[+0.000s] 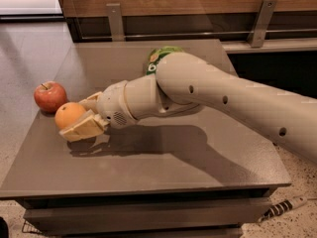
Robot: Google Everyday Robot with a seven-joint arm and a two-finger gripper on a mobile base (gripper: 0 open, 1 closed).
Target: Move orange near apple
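I see the gripper (74,119) at the left side of the surface (173,182), with its flat, wedge-shaped cream fingers (85,128) clamped on the orange (68,114). One finger lies under the fruit towards me and the other sits against its far side. The orange is round, bright and smooth-skinned, with a soft sheen on top. It sits just beside the apple (50,96), on the apple's near right side. I cannot tell whether the two fruits touch, nor whether the orange rests on the surface or hangs just over it.

The apple is round, red with paler streaks, and has a short stem sticking up from its dimple. It stands close to the surface's left edge.

The arm (223,99) is a thick, rounded tube in a smooth cream shell with small dark round holes along it. It reaches in from the right and casts a broad shadow on the surface. The surface is a flat, matte grey-brown slab with squared edges. Behind the arm's bend, a crinkled glossy green bag (161,54) shows only in part. A wooden panel with two grey metal brackets (115,21) runs along the back.
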